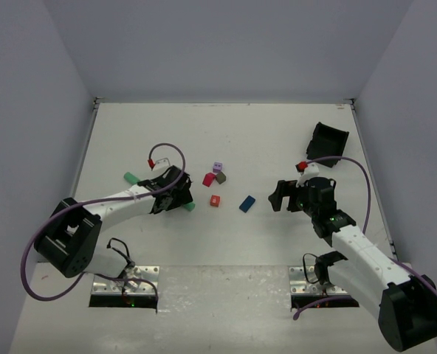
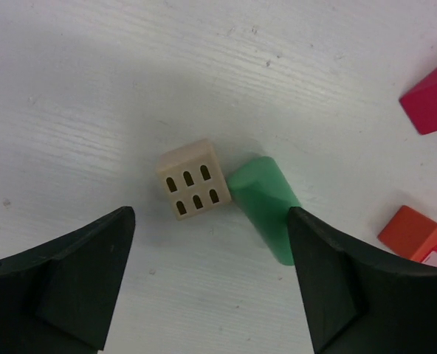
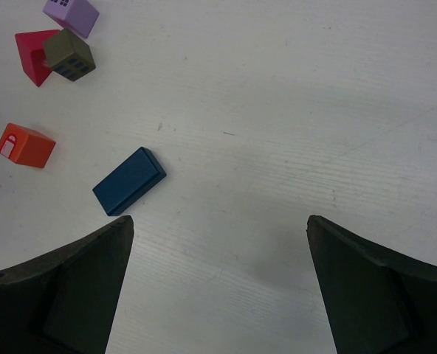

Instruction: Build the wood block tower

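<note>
The wood blocks lie loose on the white table; no tower shows. In the left wrist view a tan cube (image 2: 193,179) with window marks touches a green rounded block (image 2: 265,206). My left gripper (image 2: 210,243) is open above them, its right finger over the green block's end. From above, my left gripper (image 1: 177,195) hides the tan cube, and the green block (image 1: 190,206) peeks out. A red (image 1: 208,179), purple (image 1: 218,167), olive (image 1: 221,177), orange (image 1: 215,200) and blue block (image 1: 247,203) lie mid-table. My right gripper (image 1: 281,195) (image 3: 218,221) is open and empty, right of the blue block (image 3: 130,181).
A black plastic bin (image 1: 328,140) lies at the back right. Another green block (image 1: 132,177) lies left of the left gripper. A small red piece (image 1: 301,166) sits near the right arm's cable. Grey walls enclose the table on three sides.
</note>
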